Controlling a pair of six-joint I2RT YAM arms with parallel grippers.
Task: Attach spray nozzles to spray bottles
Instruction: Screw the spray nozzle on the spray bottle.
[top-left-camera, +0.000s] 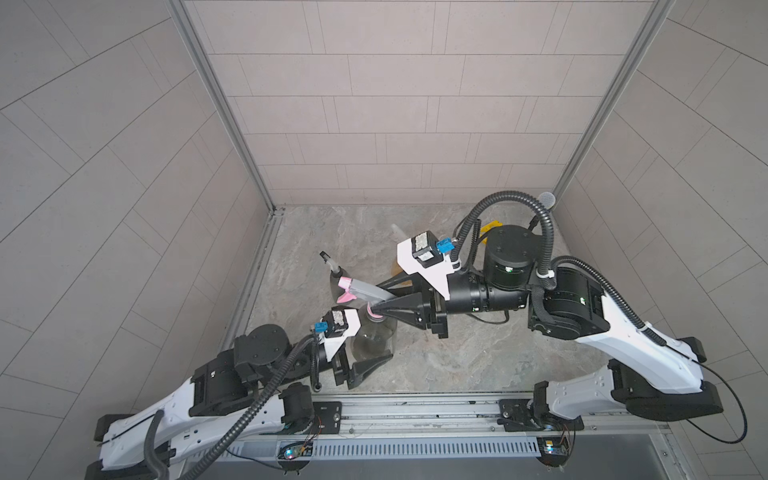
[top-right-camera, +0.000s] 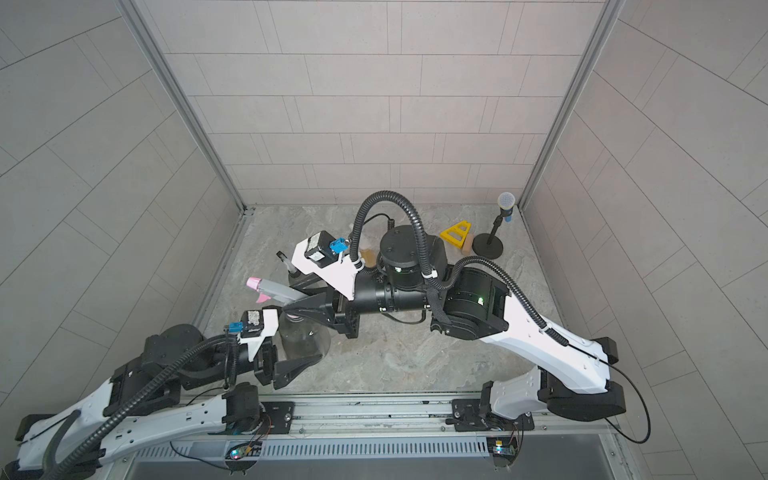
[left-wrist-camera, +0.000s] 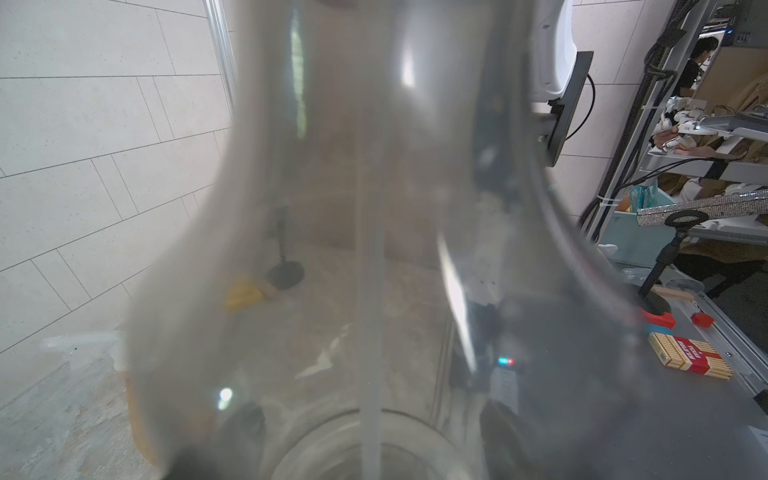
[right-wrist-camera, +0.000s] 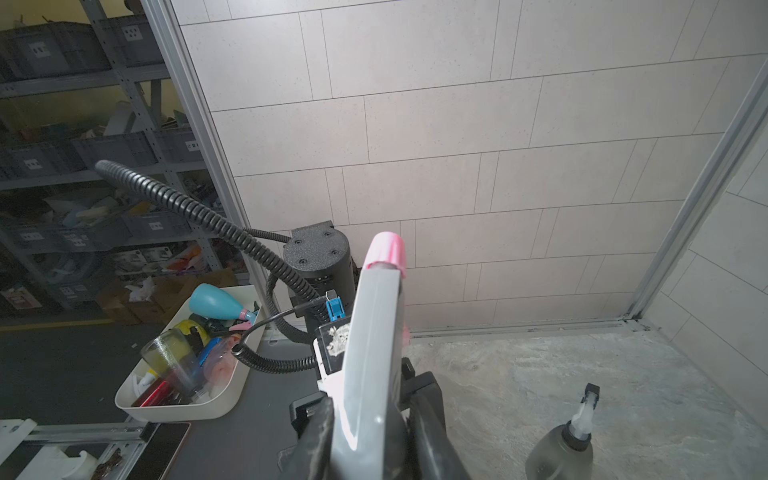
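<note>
at the worktop's (top-left-camera: 478, 365) front-left edge: gripping a smoky grey bottle (top-left-camera: 380, 332) with the left tool (top-left-camera: 370, 349), pinching the grey-and-pink nozzle (top-left-camera: 361, 289) at its neck with the right tool (top-left-camera: 378, 299). farther back, a second grey bottle (top-left-camera: 337, 284), black-tipped nozzle (top-left-camera: 328, 259) fitted.

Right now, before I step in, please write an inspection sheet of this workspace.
Surface: grey marbled tabletop, no spill seen.
Job's things: grey-and-pink nozzle over the neck of a smoky grey bottle, dip tube inside; second grey bottle carries a white-and-black nozzle; amber bottle partly hidden behind the right arm.
Clutter: yellow triangle, wooden block, microphone stand, far right corner.
Hands: right hand shut on the grey-and-pink nozzle; left hand shut on the smoky grey bottle.
Cables: corrugated conduit arches over the right arm; thin black cable loops past the front rail.
Surroundings: tiled walls; white tray outside the cell.
</note>
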